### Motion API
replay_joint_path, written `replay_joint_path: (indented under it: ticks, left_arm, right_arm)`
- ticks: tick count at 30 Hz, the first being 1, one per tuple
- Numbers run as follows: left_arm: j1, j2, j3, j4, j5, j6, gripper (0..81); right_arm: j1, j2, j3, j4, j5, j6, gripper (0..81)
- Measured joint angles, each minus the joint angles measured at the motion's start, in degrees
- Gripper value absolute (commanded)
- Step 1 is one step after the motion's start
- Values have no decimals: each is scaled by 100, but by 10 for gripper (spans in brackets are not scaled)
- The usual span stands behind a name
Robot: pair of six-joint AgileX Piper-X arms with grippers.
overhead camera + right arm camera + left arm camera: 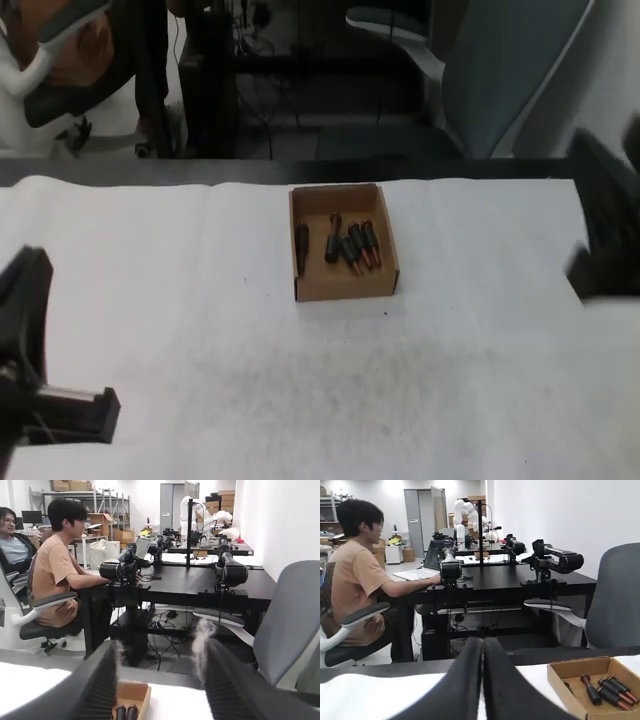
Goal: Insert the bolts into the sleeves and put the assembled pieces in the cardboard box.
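Resting inside the cardboard box [345,288], the dark assembled pieces [352,246] were seen well apart from both grippers.
The left gripper [482,647] was held with its fingers [465,680] pressed flat together; the box was found ahead of it, off toward the right arm's side. The right gripper [159,650] was held with its fingers [100,680] spread wide, and the box was seen ahead of it, beyond the gap. A white cloth [200,330] was spread beneath the box.
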Motion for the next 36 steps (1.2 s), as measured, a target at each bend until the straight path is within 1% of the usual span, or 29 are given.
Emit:
replay_joint_path:
  ticks: [3,7,8,11,14,15,18,21,24,30,36]
  left_arm:
    - [553,11,324,-55,749,-250,18]
    - [1463,11,594,-53,1680,-178,18]
    - [1749,11,616,-80,1994,-162,18]
    - [2556,11,618,-215,2955,-136,18]
    - [3358,11,618,-62,3934,-182,18]
    - [3576,11,618,68,4153,-190,18]
    - [4000,27,618,516,4802,-276,18]
    - [4144,27,618,813,5028,-328,18]
    - [4116,27,618,1026,5104,-524,18]
    - [3989,27,618,2222,5136,-826,18]
    - [3985,27,618,2334,5162,-1011,18]
  right_arm:
    - [0,-379,401,379,32,71,224]
    - [0,-484,902,598,63,-36,15]
    - [0,-484,1046,576,116,-78,4]
    - [-100,-484,1462,365,261,-36,6]
    - [-265,-447,1774,219,267,351,6]
    - [-316,-430,1836,245,267,523,6]
    - [-382,-364,1874,489,267,755,6]
    - [-379,-282,1883,640,279,790,6]
    - [-384,-159,1883,790,264,876,6]
    - [-384,-18,1883,1145,199,1239,6]
    - [-384,-22,1883,1169,188,1304,6]
